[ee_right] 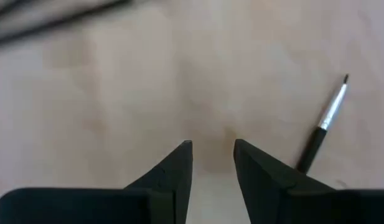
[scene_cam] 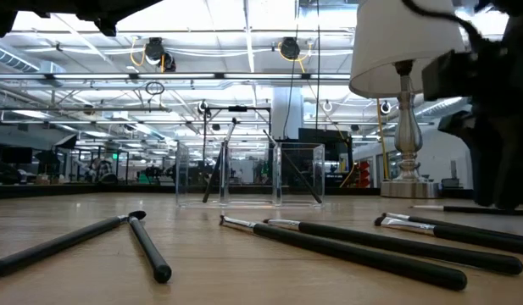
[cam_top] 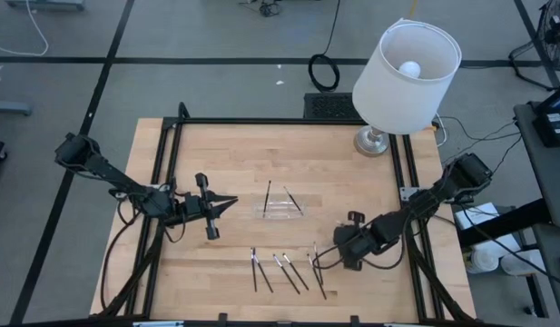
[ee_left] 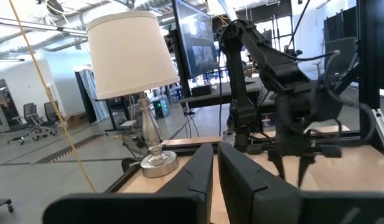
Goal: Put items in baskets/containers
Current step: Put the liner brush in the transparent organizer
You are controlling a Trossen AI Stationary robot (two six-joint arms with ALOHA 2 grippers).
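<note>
While the right gripper (cam_top: 343, 241) hangs low over the front of the bench (cam_top: 216, 154), its two fingers stand a little apart with nothing between them, as the right wrist view shows bare wood in the gap. One thin dark stick (ee_right: 320, 127) with a silvery end lies just beside that gripper, off to one side of the fingers. So a grab from here could miss and pinch only air, or a finger could land on the stick and roll it away. More sticks (cam_top: 281, 269) lie close together near the front edge. A finger coming down among them might bump two at once, or push one off the bench. The clear tray (cam_top: 281, 207) sits in the middle of the bench, with two sticks leaning inside it. It looks light, so a hard drop or a knock could tip it or slide it, and those leaning sticks could fall out. The left gripper (cam_top: 227, 205) waits near the tray with its fingers almost shut and holding nothing. If both arms come to the tray together, they could bump. The lamp (cam_top: 405, 68) stands at the back and is well apart.
</note>
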